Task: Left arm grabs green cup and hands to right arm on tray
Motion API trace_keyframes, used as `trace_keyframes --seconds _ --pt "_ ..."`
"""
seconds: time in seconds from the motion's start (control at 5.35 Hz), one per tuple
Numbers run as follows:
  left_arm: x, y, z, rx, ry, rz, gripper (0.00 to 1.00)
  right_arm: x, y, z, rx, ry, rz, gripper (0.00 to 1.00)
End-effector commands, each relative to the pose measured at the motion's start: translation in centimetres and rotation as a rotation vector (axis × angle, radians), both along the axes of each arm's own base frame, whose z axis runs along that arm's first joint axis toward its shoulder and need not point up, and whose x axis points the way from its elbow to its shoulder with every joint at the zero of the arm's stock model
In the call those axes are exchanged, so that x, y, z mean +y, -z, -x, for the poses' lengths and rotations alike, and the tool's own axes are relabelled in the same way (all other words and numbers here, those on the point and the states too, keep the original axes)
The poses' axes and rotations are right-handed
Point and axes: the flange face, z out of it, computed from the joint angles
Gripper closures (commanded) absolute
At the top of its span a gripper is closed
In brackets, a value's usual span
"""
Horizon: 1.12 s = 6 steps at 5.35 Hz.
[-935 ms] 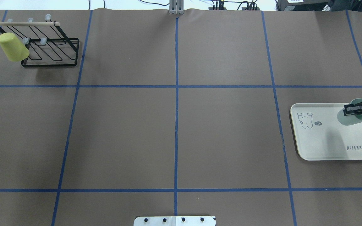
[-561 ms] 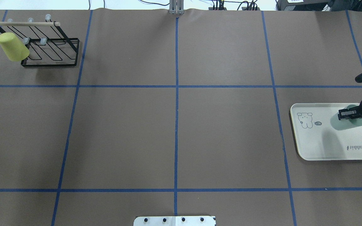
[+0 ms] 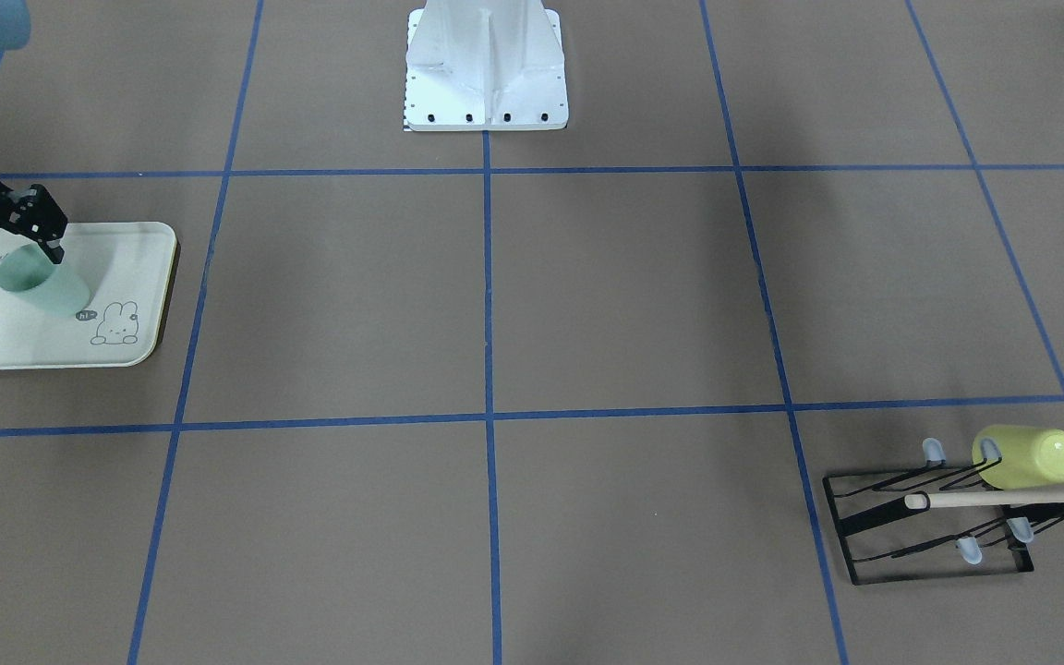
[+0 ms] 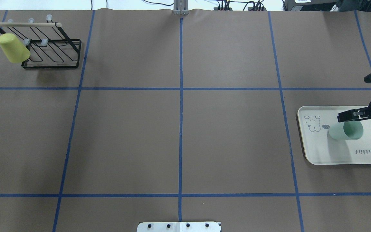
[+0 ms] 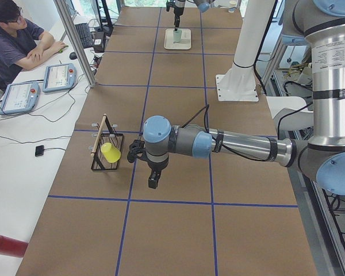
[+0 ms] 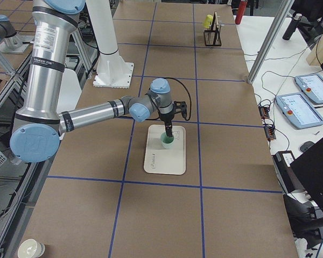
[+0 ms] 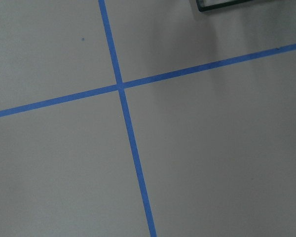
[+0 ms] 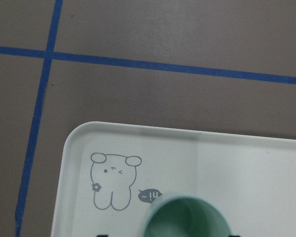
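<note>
two cups: the yellow-green cup (image 4: 13,48) hangs on the black rack (image 4: 52,51) at far left. left fingers (image 5: 153,179) hang over the surface (image 4: 230,135) nearby, can't tell if they're spread. far right, green cup (image 4: 346,130) stands upright on the tray (image 4: 320,151), right fingers (image 4: 345,116) spread wide at its rim, not gripping it.

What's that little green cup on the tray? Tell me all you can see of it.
The green cup is a small, plain, pale mint tumbler, plastic by its look, slightly tapered, without handle. It stands upright, mouth up and empty, on the tray beside the rabbit drawing. The right gripper hangs open over its rim; whether it touches is unclear.
</note>
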Motion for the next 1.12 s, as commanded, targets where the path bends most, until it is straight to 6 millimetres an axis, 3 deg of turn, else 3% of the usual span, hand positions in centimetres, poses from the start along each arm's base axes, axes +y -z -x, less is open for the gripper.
trace_keyframes --seconds 0.0,0.19,0.37,0.56,0.93 --pt "0.4 -0.5 -0.2 0.035 0.001 0.022 0.00 -1.5 0.0 -4.4 -0.020 0.035 -0.015 0.00" --pt "0.6 -0.2 -0.1 0.039 0.002 0.018 0.00 -5.2 2.1 -8.1 -0.011 0.061 -0.021 0.00" --pt "3.0 -2.1 -0.1 0.047 -0.001 0.057 0.00 -8.0 3.0 -12.2 0.051 0.112 -0.029 0.00" --pt "3.3 -2.2 0.5 0.047 0.011 0.063 0.00 -9.1 2.1 -16.7 0.080 0.127 -0.032 0.00" --pt "4.2 -2.5 2.4 0.042 0.052 0.090 0.00 -8.3 -7.1 -25.1 0.000 0.196 -0.030 0.00"
